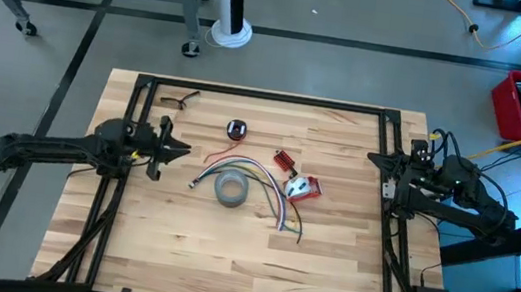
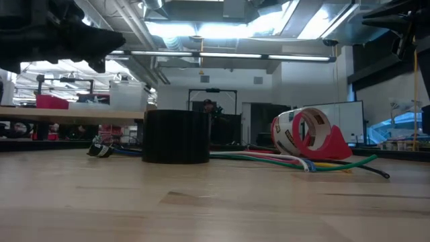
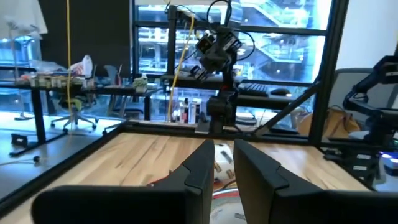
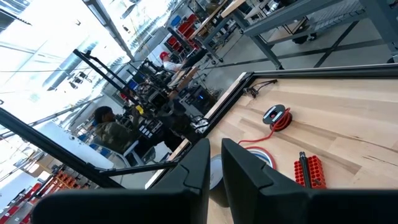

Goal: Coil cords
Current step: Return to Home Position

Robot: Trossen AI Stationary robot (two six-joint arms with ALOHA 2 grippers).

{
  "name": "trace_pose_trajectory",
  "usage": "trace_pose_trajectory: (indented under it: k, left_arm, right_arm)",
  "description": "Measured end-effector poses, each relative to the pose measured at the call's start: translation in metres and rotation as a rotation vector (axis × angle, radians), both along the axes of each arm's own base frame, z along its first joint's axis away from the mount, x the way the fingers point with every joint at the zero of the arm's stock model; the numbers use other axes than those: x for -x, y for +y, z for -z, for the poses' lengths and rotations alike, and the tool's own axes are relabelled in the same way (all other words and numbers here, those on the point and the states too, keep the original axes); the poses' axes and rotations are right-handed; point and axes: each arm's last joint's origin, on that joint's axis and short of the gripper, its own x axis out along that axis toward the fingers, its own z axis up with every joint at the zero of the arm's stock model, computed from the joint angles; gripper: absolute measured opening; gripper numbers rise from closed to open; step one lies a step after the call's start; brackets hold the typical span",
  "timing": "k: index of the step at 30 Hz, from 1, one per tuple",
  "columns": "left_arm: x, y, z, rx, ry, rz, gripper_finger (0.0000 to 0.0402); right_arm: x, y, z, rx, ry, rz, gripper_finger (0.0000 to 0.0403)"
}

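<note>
A small black round coil (image 1: pixel 235 130) lies flat on the table's far middle; it also shows in the right wrist view (image 4: pixel 277 115). A thin red wire (image 1: pixel 222 151) runs from it toward the near side. A bundle of coloured cords (image 1: pixel 271 183) lies loose across the middle, fanning toward the near right. My left gripper (image 1: pixel 184 149) hovers at the table's left, pointing level toward the right, well clear of the cords. A narrow gap shows between its fingers (image 3: pixel 224 165), with nothing in it. My right gripper (image 1: pixel 376 161) waits at the right edge, also narrowly open (image 4: pixel 216 155) and empty.
A grey tape roll (image 1: pixel 230 191) lies flat inside the cord bundle's curve. A red and white tape dispenser (image 1: pixel 303 187) and a small red block (image 1: pixel 285 159) lie right of the middle. A thin black item (image 1: pixel 179 101) lies at the far left. A black frame (image 1: pixel 267 95) borders the table.
</note>
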Motion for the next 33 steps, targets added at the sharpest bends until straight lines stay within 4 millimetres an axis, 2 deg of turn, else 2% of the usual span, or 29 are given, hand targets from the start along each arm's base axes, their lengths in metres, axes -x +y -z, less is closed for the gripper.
trace_pose_trajectory:
  k: [10,23,33]
  left_arm:
    - [0.008,-0.004,0.009,0.090,0.071,-0.066,0.0054]
    - [0.016,-0.013,0.012,0.023,0.090,-0.002,0.0054]
    - [0.017,-0.010,0.015,0.034,0.124,-0.081,0.0054]
  right_arm:
    - [0.000,0.000,0.000,0.000,0.000,0.000,0.0044]
    - [0.000,0.000,0.000,0.000,0.000,0.000,0.0044]
    - [0.000,0.000,0.000,0.000,0.000,0.000,0.0044]
